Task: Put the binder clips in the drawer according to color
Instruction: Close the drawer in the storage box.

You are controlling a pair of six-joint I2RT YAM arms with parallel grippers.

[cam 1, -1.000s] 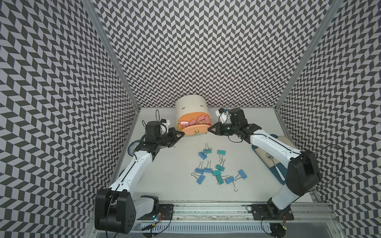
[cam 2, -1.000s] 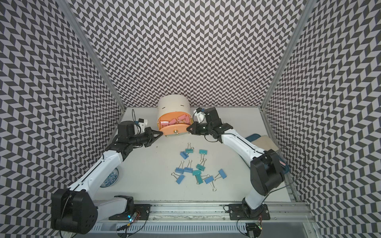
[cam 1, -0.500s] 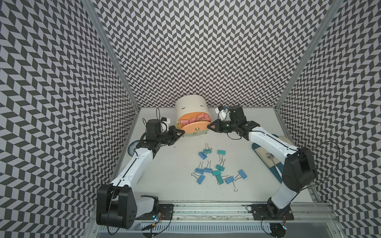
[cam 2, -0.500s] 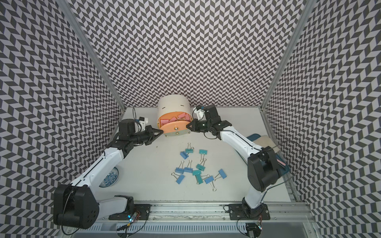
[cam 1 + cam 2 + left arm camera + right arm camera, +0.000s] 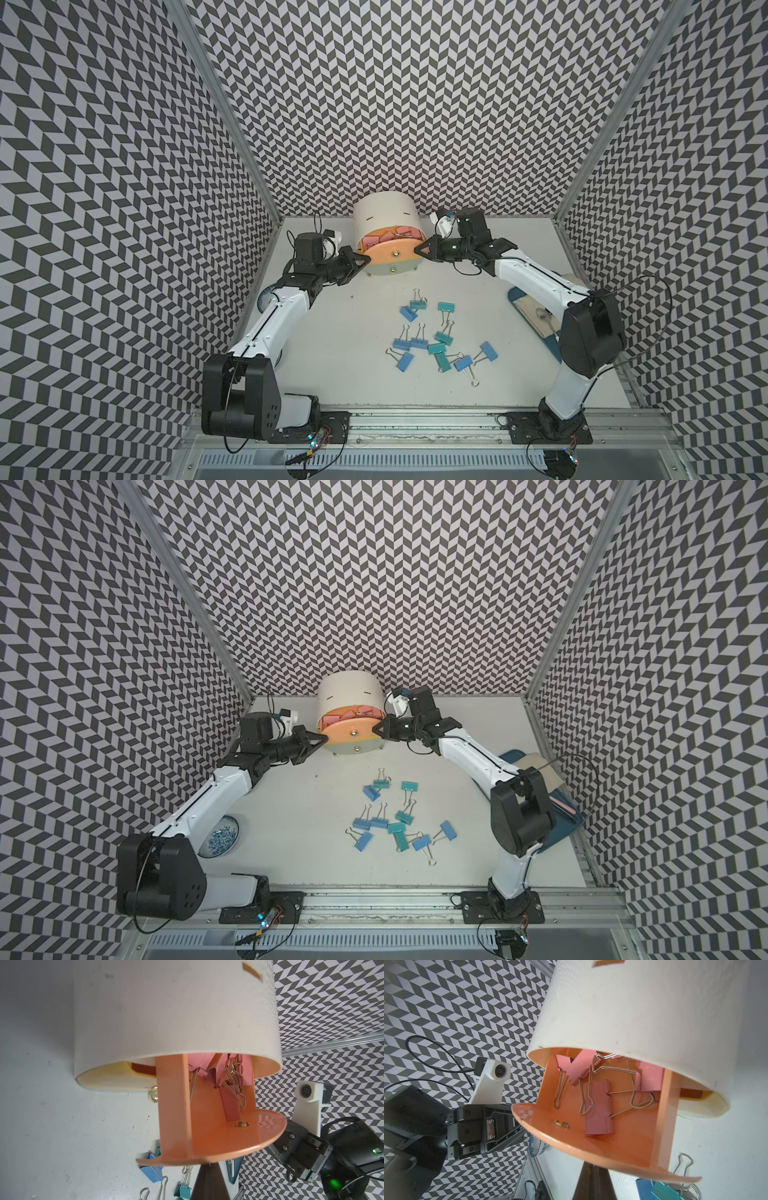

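The drawer cabinet [image 5: 384, 218] [image 5: 349, 690] is white and round-topped, at the back of the table. Its peach top drawer [image 5: 395, 255] [image 5: 353, 735] sticks partly out, with several pink binder clips [image 5: 388, 237] [image 5: 599, 1109] [image 5: 228, 1105] inside. My left gripper [image 5: 365, 259] [image 5: 323, 741] [image 5: 209, 1167] is shut, its tip against the left edge of the peach front. My right gripper [image 5: 419, 250] [image 5: 375, 729] [image 5: 591, 1167] is shut, its tip against the right edge. Neither holds anything. Several blue and teal binder clips [image 5: 436, 347] [image 5: 397, 827] lie loose mid-table.
A blue-patterned bowl [image 5: 222, 837] sits at the table's left edge, partly under my left arm. A blue tray [image 5: 565, 831] lies along the right edge behind my right arm. The patterned walls close in on three sides.
Both gripper tips have moved toward the back wall with the peach drawer front, and the drawer has slid further into the cabinet. The loose clips have not moved.
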